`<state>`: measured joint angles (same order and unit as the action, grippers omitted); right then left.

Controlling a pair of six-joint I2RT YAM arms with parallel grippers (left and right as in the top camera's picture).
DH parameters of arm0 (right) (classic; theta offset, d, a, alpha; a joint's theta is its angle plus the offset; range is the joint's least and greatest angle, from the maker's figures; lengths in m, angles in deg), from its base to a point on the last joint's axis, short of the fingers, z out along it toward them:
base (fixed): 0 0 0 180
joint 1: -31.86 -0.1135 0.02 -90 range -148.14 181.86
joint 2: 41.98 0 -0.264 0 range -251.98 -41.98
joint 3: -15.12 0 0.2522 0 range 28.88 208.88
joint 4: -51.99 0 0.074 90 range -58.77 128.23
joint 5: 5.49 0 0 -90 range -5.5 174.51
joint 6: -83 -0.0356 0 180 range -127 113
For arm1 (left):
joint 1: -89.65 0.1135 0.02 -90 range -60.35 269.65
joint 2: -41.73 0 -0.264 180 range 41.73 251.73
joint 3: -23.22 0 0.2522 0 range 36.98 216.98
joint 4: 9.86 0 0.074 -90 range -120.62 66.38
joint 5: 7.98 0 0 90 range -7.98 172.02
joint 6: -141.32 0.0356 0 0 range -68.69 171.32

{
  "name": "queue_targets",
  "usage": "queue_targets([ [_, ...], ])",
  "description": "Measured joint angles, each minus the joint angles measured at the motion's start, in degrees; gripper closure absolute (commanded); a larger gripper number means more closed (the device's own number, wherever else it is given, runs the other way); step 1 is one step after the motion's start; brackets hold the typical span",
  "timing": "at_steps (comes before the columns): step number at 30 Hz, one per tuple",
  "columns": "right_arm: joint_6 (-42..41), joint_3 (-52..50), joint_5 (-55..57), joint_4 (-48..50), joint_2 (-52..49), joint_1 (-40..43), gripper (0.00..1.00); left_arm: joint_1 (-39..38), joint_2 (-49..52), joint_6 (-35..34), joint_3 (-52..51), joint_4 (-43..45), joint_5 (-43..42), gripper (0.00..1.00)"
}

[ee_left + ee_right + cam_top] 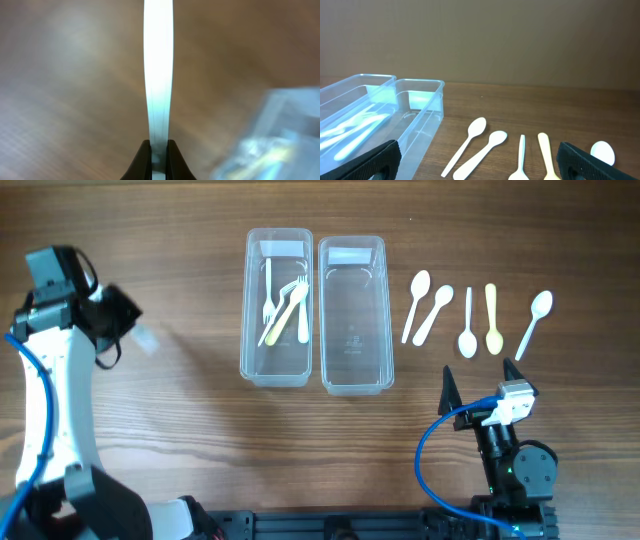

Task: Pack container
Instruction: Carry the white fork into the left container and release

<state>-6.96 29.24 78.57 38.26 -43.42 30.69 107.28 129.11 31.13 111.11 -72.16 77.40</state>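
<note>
Presently the left fingers (142, 161) are clenched on one end of a thin white utensil (158, 75), well out at the 9 o'clock side of the tabletop (180, 430); whether it is a fork or a knife I cannot tell. The step in hand looks like carrying it to the left bin (247, 310), at 3 o'clock from that hand, where forks (283, 313) lie. To do it well, lift clear of the near wall, turn the utensil along the bin's long axis, lower it close to the floor, and only then let go, since light plastic may bounce. The right bin (352, 330), just beside it, holds nothing. Five spoons (468, 315) lie at 12 o'clock from the right fingers (447, 388), which stand released over bare wood. Nothing blocks either path.
</note>
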Motion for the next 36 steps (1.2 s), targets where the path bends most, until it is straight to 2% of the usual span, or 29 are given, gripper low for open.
queue_targets([
  [6, 0.00, 0.00, 0.00, 0.00, 0.00, 0.00, 0.00, -10.38, -0.90, 0.50, 1.86, 4.11, -6.14, 0.96],
  [13, 0.00, 0.00, 0.00, 0.00, 0.00, 0.00, 0.00, -22.34, 0.22, 6.73, 1.86, 6.36, -8.00, 0.96],
  [22, 0.00, 0.00, 0.00, 0.00, 0.00, 0.00, 0.00, -27.19, 6.05, 9.25, 1.86, 5.33, -8.57, 0.94],
  [24, 0.00, 0.00, 0.00, 0.00, 0.00, 0.00, 0.00, -28.06, 8.59, 9.44, 1.86, 5.44, -8.59, 0.80],
  [26, 0.00, 0.00, 0.00, 0.00, 0.00, 0.00, 0.00, -28.59, 9.57, 10.01, 1.84, 6.58, -9.09, 0.52],
  [27, 0.00, 0.00, 0.02, 0.00, 0.00, 0.00, 0.00, -28.98, 10.01, 10.01, 1.84, 7.56, -9.70, 0.46],
  [30, 0.00, 0.00, 0.00, 0.00, 0.00, 0.00, 0.00, -29.94, 10.34, 10.03, 1.84, 10.67, -11.87, 0.36],
  [33, 0.00, 0.00, 0.00, 0.00, 0.00, 0.00, 0.00, -30.05, 10.34, 10.10, 2.05, 12.17, -13.11, 0.32],
  [36, 0.00, 0.00, 0.00, 0.00, 0.00, 0.00, 0.00, -29.35, 10.34, 10.25, 3.02, 12.07, -13.40, 0.15],
])
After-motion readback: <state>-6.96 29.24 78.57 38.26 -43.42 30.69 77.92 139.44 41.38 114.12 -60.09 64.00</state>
